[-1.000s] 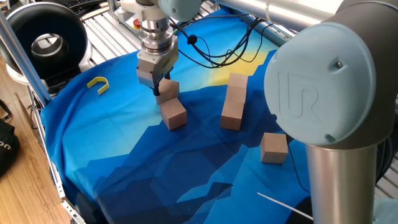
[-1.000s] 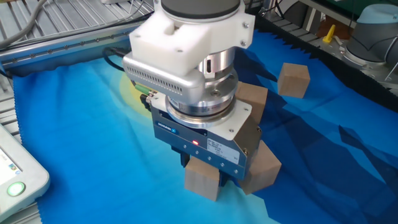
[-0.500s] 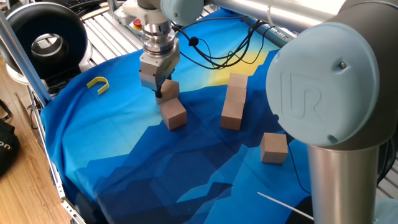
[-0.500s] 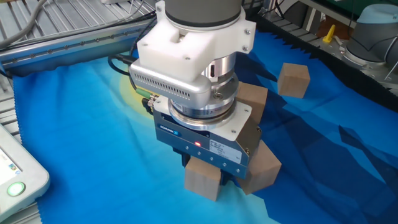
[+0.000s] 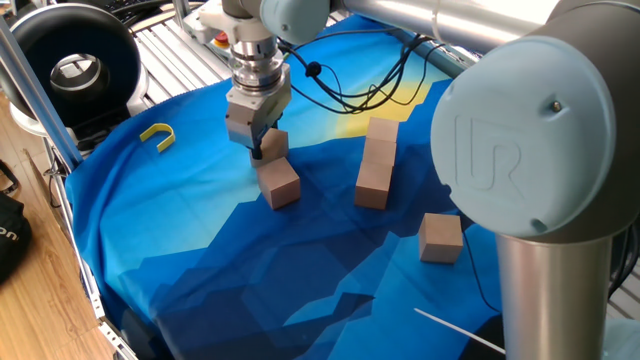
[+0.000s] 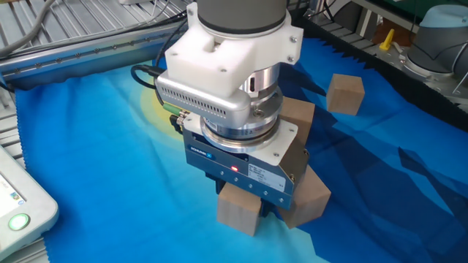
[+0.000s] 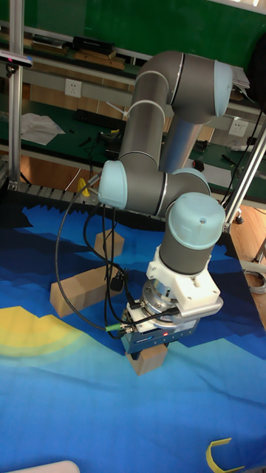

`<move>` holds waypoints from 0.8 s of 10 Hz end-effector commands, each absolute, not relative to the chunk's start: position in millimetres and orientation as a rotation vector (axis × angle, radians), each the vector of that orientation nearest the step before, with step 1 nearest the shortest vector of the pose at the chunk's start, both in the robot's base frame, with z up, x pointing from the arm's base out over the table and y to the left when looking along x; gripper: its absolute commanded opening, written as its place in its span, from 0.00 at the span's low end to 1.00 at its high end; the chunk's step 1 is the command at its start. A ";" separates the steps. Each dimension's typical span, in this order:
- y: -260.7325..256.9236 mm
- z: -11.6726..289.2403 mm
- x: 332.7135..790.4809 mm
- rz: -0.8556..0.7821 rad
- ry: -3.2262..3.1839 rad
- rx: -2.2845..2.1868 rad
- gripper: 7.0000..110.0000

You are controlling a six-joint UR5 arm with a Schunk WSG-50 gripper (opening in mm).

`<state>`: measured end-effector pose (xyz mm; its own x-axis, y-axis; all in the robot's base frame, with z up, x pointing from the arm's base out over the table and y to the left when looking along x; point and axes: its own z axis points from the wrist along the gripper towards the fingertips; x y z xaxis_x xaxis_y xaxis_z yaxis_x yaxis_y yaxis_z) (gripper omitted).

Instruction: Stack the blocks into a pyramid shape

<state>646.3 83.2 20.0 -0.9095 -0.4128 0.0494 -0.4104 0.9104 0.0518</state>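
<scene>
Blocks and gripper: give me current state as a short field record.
gripper: low over one block, fingers astride it; closure cannot be told
block at gripper: on the cloth
nearest neighbour block: beside it, on the cloth
row of blocks: three in a line, on the cloth
lone block: apart from the others
pyramid: bottom row laid, nothing stacked
yellow U-shaped piece: off to the side

Green wall (image 7: 89,22), cluttered workbench (image 7: 66,122)
</scene>
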 end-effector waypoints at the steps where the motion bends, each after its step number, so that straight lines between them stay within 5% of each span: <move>1: 83.8 18.6 644.7 -0.088 -3.022 0.625 0.36; 7: 86.5 21.9 646.4 -0.098 -3.032 0.558 0.36; 8: 86.9 21.2 646.4 -0.100 -3.036 0.532 0.15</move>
